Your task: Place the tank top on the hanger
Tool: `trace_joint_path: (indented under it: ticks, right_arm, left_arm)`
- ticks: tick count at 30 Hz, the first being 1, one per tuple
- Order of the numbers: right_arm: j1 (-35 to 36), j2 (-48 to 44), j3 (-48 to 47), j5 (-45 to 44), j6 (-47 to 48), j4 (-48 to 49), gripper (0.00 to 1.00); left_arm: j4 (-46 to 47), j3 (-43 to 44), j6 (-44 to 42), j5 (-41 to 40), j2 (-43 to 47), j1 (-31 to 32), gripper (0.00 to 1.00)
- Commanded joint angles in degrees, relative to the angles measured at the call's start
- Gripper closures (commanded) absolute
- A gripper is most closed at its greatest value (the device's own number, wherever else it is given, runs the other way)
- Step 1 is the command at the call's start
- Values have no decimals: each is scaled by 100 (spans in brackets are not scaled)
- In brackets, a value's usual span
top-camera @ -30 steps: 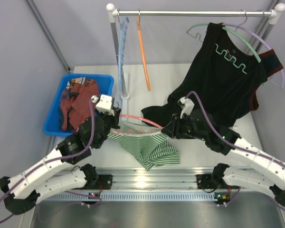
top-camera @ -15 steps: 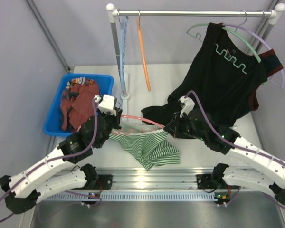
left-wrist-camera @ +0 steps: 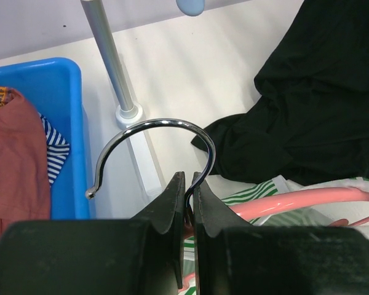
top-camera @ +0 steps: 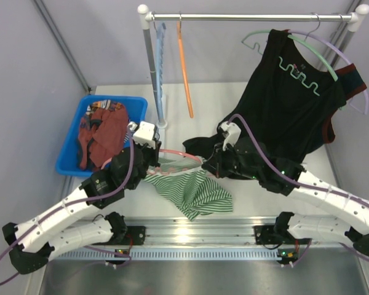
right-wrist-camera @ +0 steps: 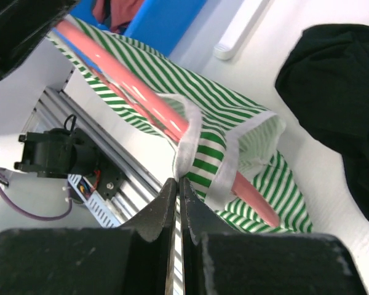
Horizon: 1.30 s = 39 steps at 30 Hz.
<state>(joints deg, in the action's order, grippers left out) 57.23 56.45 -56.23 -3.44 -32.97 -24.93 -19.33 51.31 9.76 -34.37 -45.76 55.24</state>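
Pink hanger (left-wrist-camera: 307, 200) being gripped at hook neck by left gripper (left-wrist-camera: 186, 182), jaws nearly closed; right gripper (right-wrist-camera: 177, 184) jaws closed, pinching tank top (right-wrist-camera: 224, 117) trim, strap looping over hanger arm above table (top-camera: 209, 101)

Green-and-white striped tank top (top-camera: 197, 192), pink hanger (left-wrist-camera: 307, 200)

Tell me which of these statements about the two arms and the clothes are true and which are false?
1. The left gripper is clamped on the hanger at its metal hook. True.
2. The right gripper is wide open. False: it is shut on the tank top, pinching its white trim.
3. The tank top lies in the blue bin. False: the blue bin holds a red cloth; the top is between the two arms.
4. An orange hanger hangs from the rail. True.
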Motion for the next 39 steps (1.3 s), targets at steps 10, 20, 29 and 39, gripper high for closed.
trace_joint_path:
  ticks: [10, 20, 29, 39]
  right_arm:
    - [482, 499, -644, -227, 212, 436, 99]
    - [482, 332, -741, -131, 739, 472, 84]
    - [473, -64, -819, 220, 1696, 471, 52]
    - [464, 490, -671, 1258, 2374, 761, 45]
  left_arm:
    - [272, 362, 79, 246, -135, 21, 100]
    - [281, 371, 114, 870, -258, 22, 100]
    - [290, 433, 44, 1538, -355, 22, 100]
    - [254, 538, 17, 2294, -276, 22, 100]
